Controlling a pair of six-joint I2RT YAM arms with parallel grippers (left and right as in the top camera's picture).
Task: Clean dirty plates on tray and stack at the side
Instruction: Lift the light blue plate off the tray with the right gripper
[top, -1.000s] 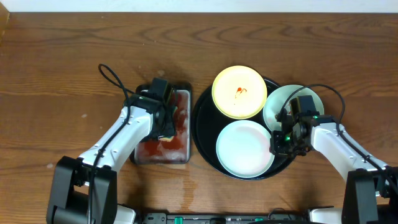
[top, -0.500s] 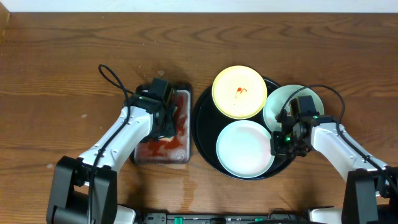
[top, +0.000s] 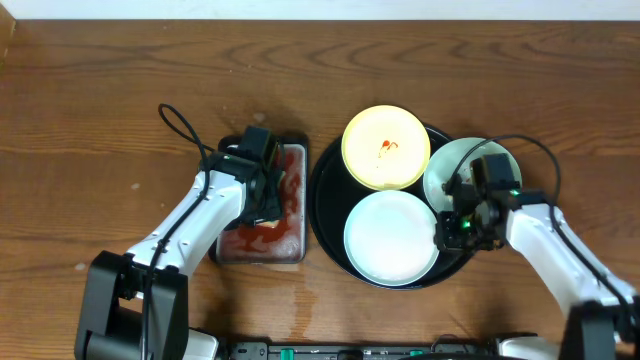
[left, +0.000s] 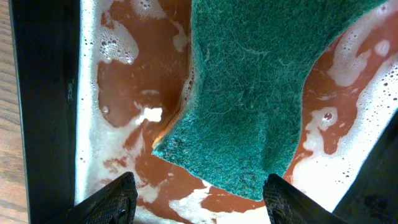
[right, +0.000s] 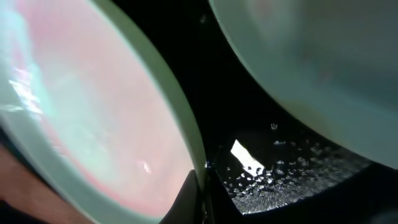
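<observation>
1. Pinching the rim of the round mint-white plate (top: 391, 238), right fingers (right: 188, 198) are closed; the plate is being lifted off the large glossy black round tray (top: 325, 205).
2. Spread open, left fingers (left: 115, 199) hover over a green scouring sponge (left: 249, 93), left of that tray.

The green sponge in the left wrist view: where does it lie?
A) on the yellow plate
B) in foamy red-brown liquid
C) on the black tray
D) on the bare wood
B: the green sponge lies in red-brown liquid with white foam, inside the small metal tray.
</observation>
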